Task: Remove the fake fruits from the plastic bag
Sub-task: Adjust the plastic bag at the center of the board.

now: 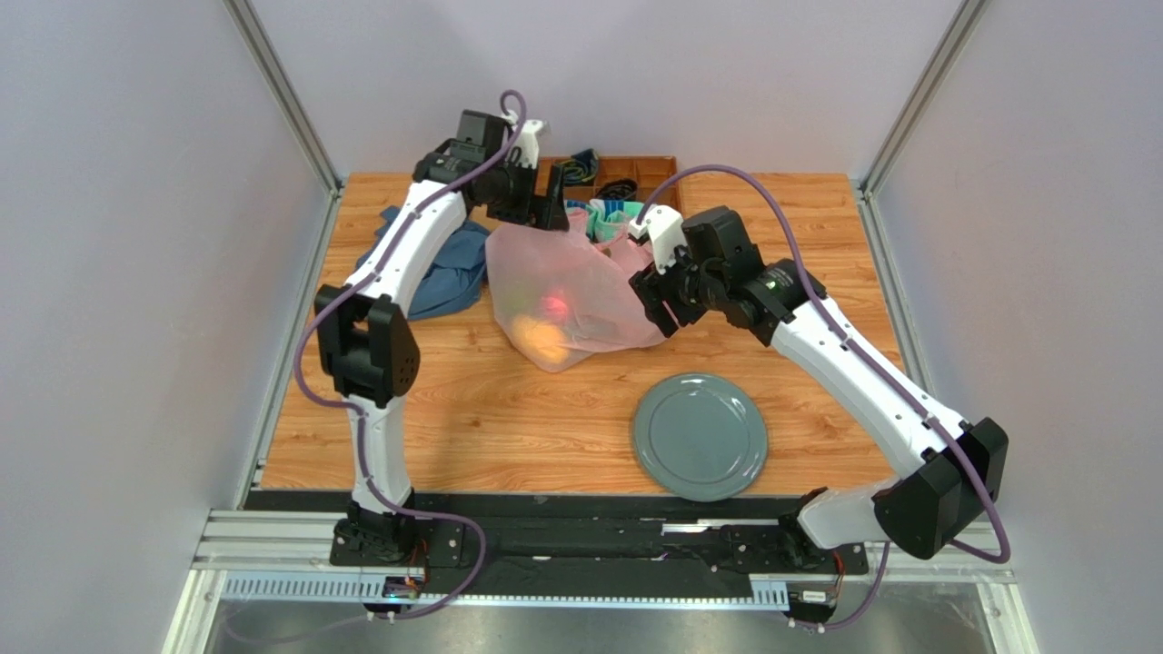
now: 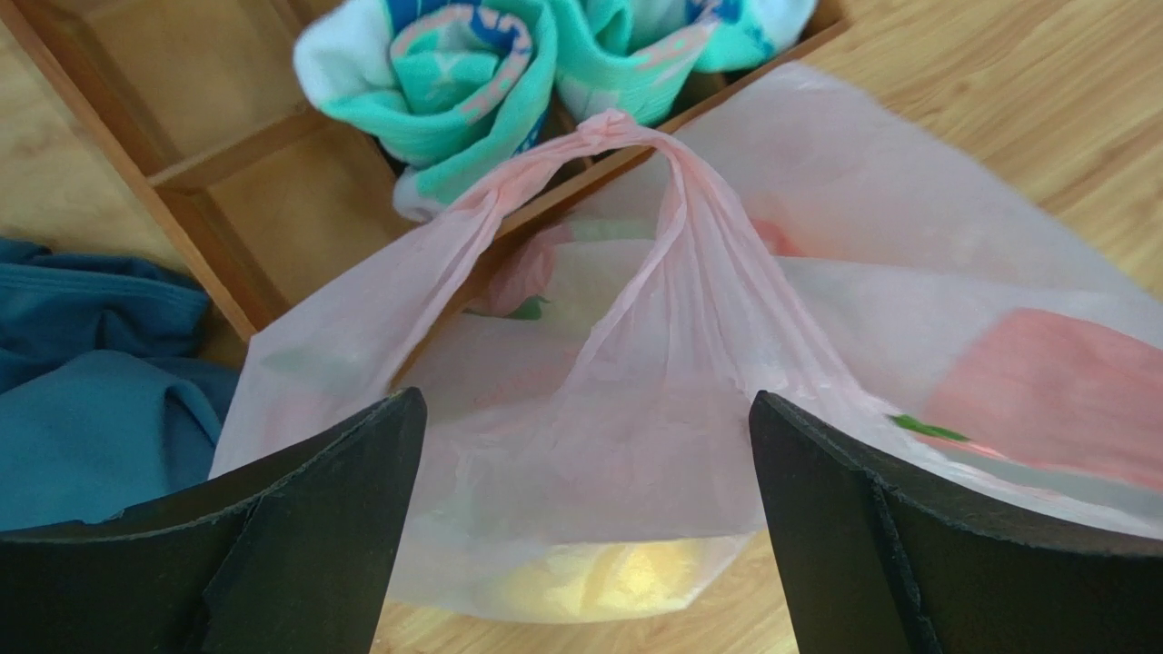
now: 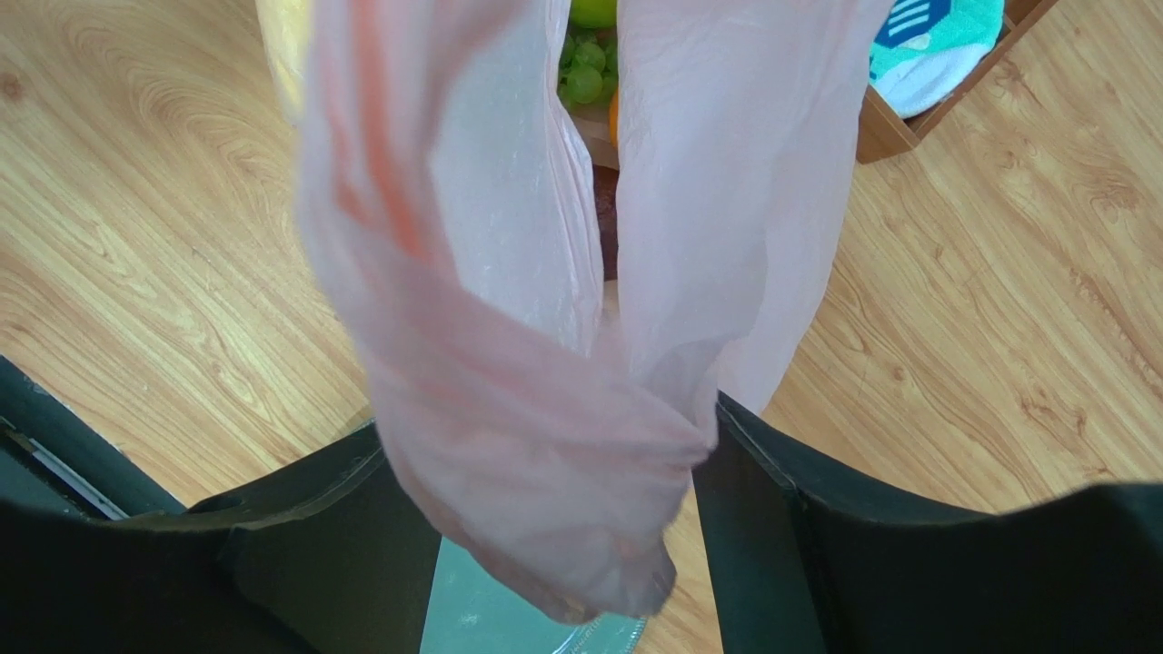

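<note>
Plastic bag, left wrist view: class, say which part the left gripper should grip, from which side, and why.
Grip the loop handle of the plastic bag, probably from above: it stands up as a narrow bunched strip, centred within the open left gripper.

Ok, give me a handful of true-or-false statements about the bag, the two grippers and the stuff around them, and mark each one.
1. No fruit lies on the grey plate. True.
2. The left gripper is clamped on the plastic bag. False: its jaws stand wide apart, and the handle loop lies ahead of them, ungripped.
3. The right gripper has bag plastic bunched in its grasp. True.
4. The blue cloth lies on the right arm's side of the bag. False: it lies on the left arm's side.
5. The socks are inside the bag. False: they sit in the wooden tray behind it.
</note>
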Robot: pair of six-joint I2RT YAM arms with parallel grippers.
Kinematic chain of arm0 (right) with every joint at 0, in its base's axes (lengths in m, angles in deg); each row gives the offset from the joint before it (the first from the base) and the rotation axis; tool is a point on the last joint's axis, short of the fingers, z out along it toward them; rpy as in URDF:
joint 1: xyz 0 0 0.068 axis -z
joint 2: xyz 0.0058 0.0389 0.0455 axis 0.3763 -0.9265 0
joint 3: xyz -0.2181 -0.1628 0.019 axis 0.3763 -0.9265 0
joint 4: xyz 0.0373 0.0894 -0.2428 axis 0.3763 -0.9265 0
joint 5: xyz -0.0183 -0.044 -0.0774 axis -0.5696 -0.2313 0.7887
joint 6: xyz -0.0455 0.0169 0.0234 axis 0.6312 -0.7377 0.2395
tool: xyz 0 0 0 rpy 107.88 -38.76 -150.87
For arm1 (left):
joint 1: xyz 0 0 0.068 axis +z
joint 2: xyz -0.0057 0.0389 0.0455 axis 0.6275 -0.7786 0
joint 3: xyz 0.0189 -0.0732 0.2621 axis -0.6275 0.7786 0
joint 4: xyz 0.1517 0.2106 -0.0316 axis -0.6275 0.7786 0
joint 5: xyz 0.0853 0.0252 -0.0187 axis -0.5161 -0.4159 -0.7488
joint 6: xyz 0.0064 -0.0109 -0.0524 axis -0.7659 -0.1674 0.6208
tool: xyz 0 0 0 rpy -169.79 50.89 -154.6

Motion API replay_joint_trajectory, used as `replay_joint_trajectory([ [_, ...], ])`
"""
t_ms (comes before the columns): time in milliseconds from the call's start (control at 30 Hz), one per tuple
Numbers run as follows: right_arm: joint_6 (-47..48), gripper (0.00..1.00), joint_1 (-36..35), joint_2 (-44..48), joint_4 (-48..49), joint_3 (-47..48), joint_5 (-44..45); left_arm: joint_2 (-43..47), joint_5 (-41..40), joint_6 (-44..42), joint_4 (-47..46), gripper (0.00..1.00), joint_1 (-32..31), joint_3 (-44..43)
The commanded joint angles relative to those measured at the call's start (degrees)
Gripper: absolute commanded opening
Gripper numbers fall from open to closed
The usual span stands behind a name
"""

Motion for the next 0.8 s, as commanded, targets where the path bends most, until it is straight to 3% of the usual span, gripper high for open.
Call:
replay_joint_trajectory([
  [0, -0.44, 0.65, 0.38, 3.52, 2.26, -1.7, -1.98, -3.88, -4.28, -4.02, 2.9, 0.97, -1.05, -5.5],
  [133, -0.71, 0.66, 0.47, 3.97, 1.82, -2.49, -3.04, -5.04, -1.4, -4.54, 4.83, 0.89, -1.05, -4.54],
  [233, -0.62, 0.65, 0.73, 3.79, 2.08, -2.67, -3.12, -4.43, 3.77, -5.6, 6.33, 0.69, -1.05, -2.61],
  [267, -0.62, 0.65, 0.73, 3.53, 2.08, -2.67, -3.21, -4.25, 5.28, -5.86, 6.77, 0.41, -1.05, -2.17],
  [333, -0.53, 0.65, 0.73, 2.91, 2.17, -2.5, -3.47, -2.67, 6.35, -5.34, 6.68, 0.0, -1.05, -1.46],
  [433, 0.35, 0.62, 0.99, 1.51, 2.52, -2.06, -3.22, 0.14, 6.71, -5.95, 6.33, 0.0, -0.79, -2.16],
  [533, -0.79, 0.44, 3.09, -1.39, 3.84, 1.09, -2.86, 4.09, 7.05, -6.48, 5.1, 0.0, 0.62, -4.0],
  [567, -1.66, 0.31, 3.97, -2.7, 3.93, 3.02, -3.12, 4.8, 7.32, -6.48, 5.01, 0.0, 1.75, -5.92],
  [633, -4.39, 0.19, 6.69, -7.97, 3.84, 11.33, -4.61, 6.65, 8.11, -9.11, 5.1, 0.0, 2.99, -8.13],
  [667, -5.01, 0.06, 7.58, -9.9, 3.75, 14.35, -4.71, 7.26, 8.02, -9.73, 4.4, 0.0, 4.04, -9.62],
  [700, -5.62, 0.0, 8.28, -14.1, 3.67, 18.12, -4.79, 8.66, 7.68, -10.95, 3.61, 0.0, 4.66, -9.98],
  [767, -7.2, 0.0, 10.22, -18.43, 3.49, 28.32, -3.13, 10.16, 7.06, -11.31, -0.58, 0.0, 6.15, -9.72],
])
